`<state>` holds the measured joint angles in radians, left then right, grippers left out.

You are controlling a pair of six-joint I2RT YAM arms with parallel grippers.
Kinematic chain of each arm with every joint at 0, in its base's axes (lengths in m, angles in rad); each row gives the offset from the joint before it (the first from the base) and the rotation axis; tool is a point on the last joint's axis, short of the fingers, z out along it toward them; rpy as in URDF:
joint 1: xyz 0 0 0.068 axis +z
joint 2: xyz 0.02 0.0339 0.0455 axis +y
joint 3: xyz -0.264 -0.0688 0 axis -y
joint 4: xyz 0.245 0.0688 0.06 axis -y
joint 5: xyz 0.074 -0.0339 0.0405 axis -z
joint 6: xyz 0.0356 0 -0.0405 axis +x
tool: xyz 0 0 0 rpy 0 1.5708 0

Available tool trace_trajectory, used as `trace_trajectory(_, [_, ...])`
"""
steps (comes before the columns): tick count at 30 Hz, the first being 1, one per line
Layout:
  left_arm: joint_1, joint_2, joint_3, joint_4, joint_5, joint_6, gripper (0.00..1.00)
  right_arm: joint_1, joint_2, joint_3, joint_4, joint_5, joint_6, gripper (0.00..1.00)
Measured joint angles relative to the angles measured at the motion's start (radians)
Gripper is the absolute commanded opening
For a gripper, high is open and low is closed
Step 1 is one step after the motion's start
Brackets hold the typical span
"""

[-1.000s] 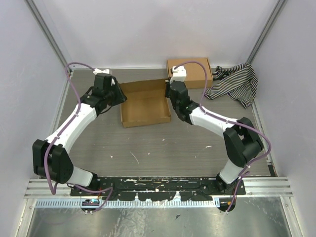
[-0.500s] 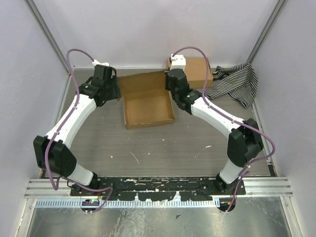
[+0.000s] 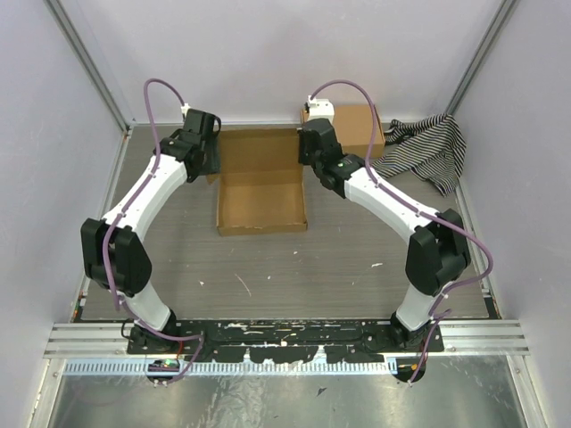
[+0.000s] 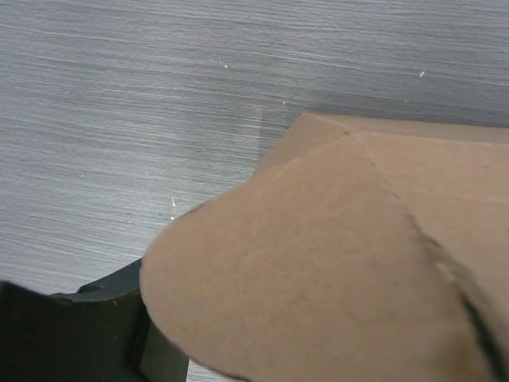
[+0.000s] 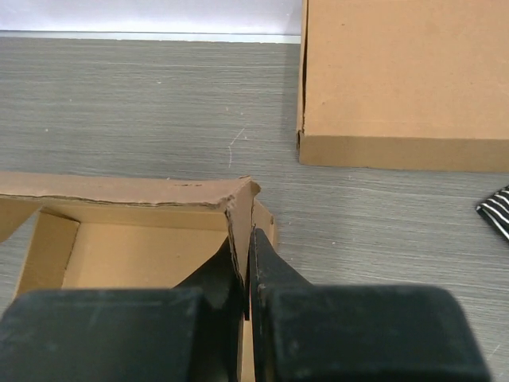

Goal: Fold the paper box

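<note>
The paper box [image 3: 263,203] lies mid-table as an open brown tray, with its back panel [image 3: 259,148] standing up behind it. My right gripper [image 3: 309,162] is at the tray's right rear corner. In the right wrist view it [image 5: 248,239] is shut on the box's thin right side wall [image 5: 242,215], with the tray's inside [image 5: 143,255] to the left. My left gripper [image 3: 207,157] is at the left rear corner. In the left wrist view a rounded flap [image 4: 318,263] of the box covers the jaws. Only one black finger [image 4: 79,334] shows under it.
A closed, fully formed brown box [image 3: 352,127] sits at the back right, right behind my right gripper; it also shows in the right wrist view [image 5: 406,79]. A black-and-white striped cloth [image 3: 428,147] lies right of it. Walls stand on three sides.
The left gripper has moved a little to the left at the box's left rear corner. The box's back panel has come up and the tray has squared up.
</note>
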<state>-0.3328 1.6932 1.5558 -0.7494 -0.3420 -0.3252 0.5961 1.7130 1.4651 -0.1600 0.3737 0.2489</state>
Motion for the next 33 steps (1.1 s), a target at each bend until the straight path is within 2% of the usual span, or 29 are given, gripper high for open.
trace_trajectory(7, [0.0, -0.082, -0.092, 0.076, 0.003, 0.019, 0.69, -0.02, 0.016, 0.058, -0.071, -0.055, 0.032, 0.03])
trace_trajectory(14, [0.005, -0.176, -0.187, 0.18, 0.011, 0.056, 0.63, -0.065, 0.068, 0.167, -0.166, -0.156, 0.065, 0.03])
trace_trajectory(16, [0.008, -0.176, -0.188, 0.206, 0.015, 0.063, 0.58, -0.073, 0.075, 0.176, -0.181, -0.177, 0.07, 0.03])
trace_trajectory(17, [0.009, -0.176, -0.188, 0.216, 0.018, 0.066, 0.51, -0.077, 0.077, 0.179, -0.188, -0.185, 0.073, 0.03])
trace_trajectory(20, [0.01, -0.176, -0.187, 0.238, 0.028, 0.072, 0.17, -0.084, 0.079, 0.189, -0.204, -0.202, 0.077, 0.03])
trace_trajectory(22, [0.01, -0.176, -0.187, 0.24, 0.035, 0.075, 0.01, -0.084, 0.08, 0.196, -0.216, -0.209, 0.08, 0.03])
trace_trajectory(33, [0.011, -0.154, -0.14, 0.196, 0.125, -0.023, 0.0, -0.066, 0.083, 0.2, -0.222, -0.201, 0.106, 0.03])
